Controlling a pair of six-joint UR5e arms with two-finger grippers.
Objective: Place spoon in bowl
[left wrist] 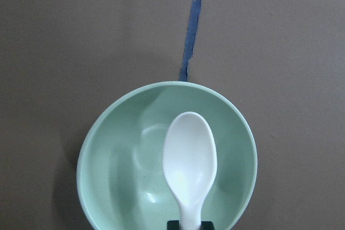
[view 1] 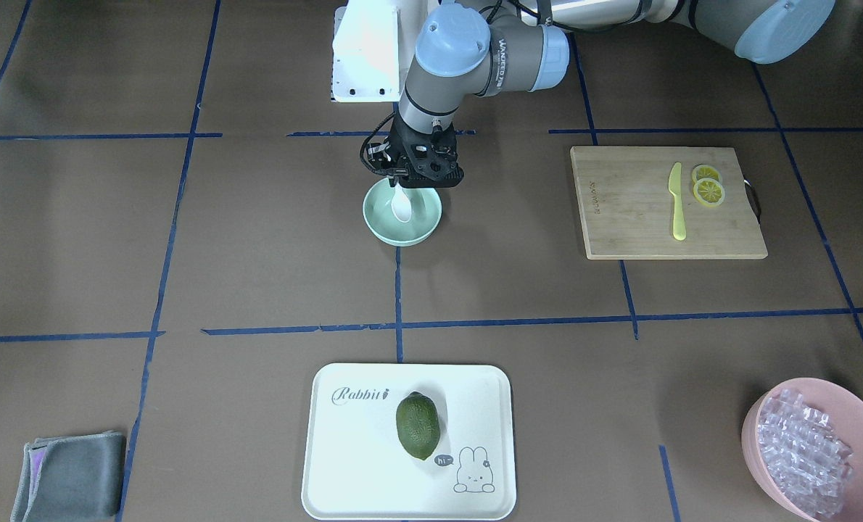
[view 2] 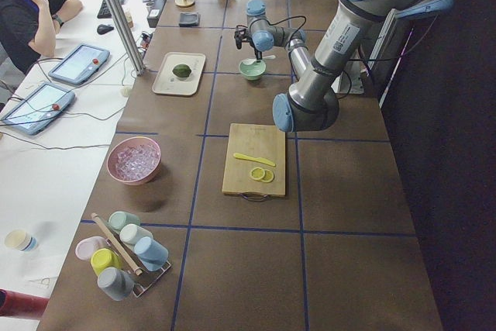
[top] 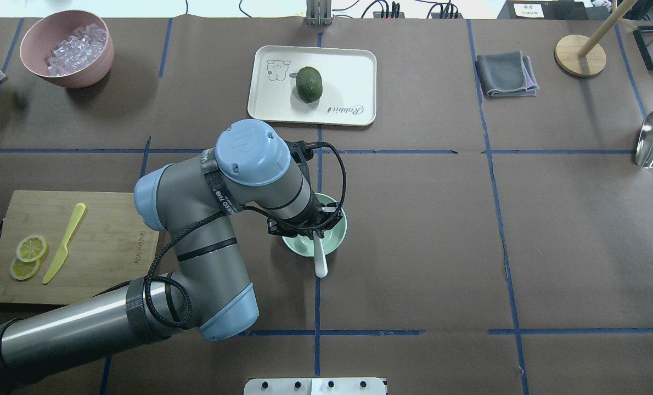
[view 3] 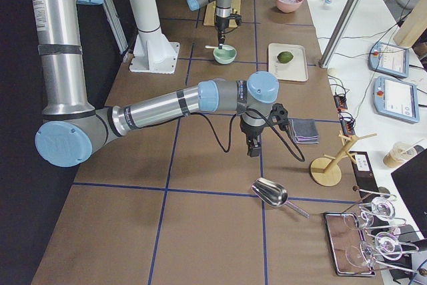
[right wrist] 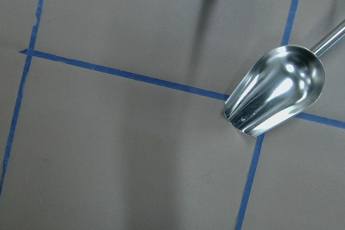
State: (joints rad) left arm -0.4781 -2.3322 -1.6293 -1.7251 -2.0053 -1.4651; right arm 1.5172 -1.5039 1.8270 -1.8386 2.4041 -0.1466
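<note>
The pale mint-green bowl (view 1: 420, 228) stands near the table's middle, also in the overhead view (top: 335, 239) and the left wrist view (left wrist: 124, 160). My left gripper (view 1: 402, 181) hangs right above the bowl and is shut on the handle of the white spoon (view 1: 401, 205). In the left wrist view the spoon's oval scoop (left wrist: 188, 157) hangs over the inside of the bowl. I cannot tell whether the scoop touches the bowl. My right gripper (view 3: 253, 150) shows only in the exterior right view, above bare table; it is open.
A wooden cutting board (view 1: 620, 210) carries a yellow knife (view 1: 677, 203) and lemon slices (view 1: 708, 190). A white tray (view 1: 344, 464) holds a green fruit (view 1: 418, 425). A pink bowl (view 1: 823, 386) of clear cubes, a grey cloth (view 1: 69, 475) and a metal scoop (right wrist: 277, 92) lie farther off.
</note>
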